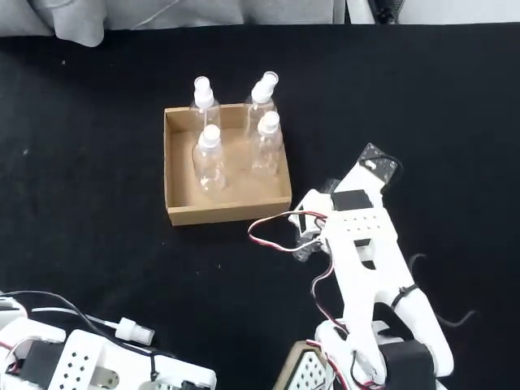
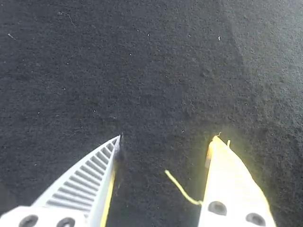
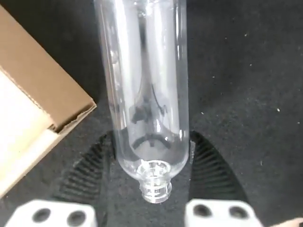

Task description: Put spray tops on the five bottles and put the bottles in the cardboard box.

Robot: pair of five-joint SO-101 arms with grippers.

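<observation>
Black bench (image 1: 97,162), with an open-topped cardboard box (image 1: 183,195) near the middle. Four capped bottles at the box. Near pair (image 1: 210,158) upright, side by side, well inside the walls. Far pair (image 1: 203,101) at the far wall, tops showing past its rim; probably inside against that wall, though possibly just behind it. White spray tops on all four.

Right end effector (image 3: 151,137): clamped on the fifth bottle (image 3: 147,71), with a dark ribbed finger (image 3: 85,170) on each side of the clear body, close to the shoulder. Threaded neck bare and open, turned toward the wrist, with the body running away from it. A corner of the box just beside this bottle, apart from it. In the high view, white right arm (image 1: 366,276) stretched from the near right edge of the bench toward the near right corner of the box.

Left end effector (image 2: 165,139): fingers apart, over bare black cloth. Thin yellow thread (image 2: 182,189) curling off one finger. Left arm (image 1: 81,366) low at the near left edge of the bench.

Loose spray top (image 1: 134,331) lying on the bench just beside the left arm, well apart from the box and from the uncapped bottle. Grey cloth (image 1: 81,20) along the far left edge.
</observation>
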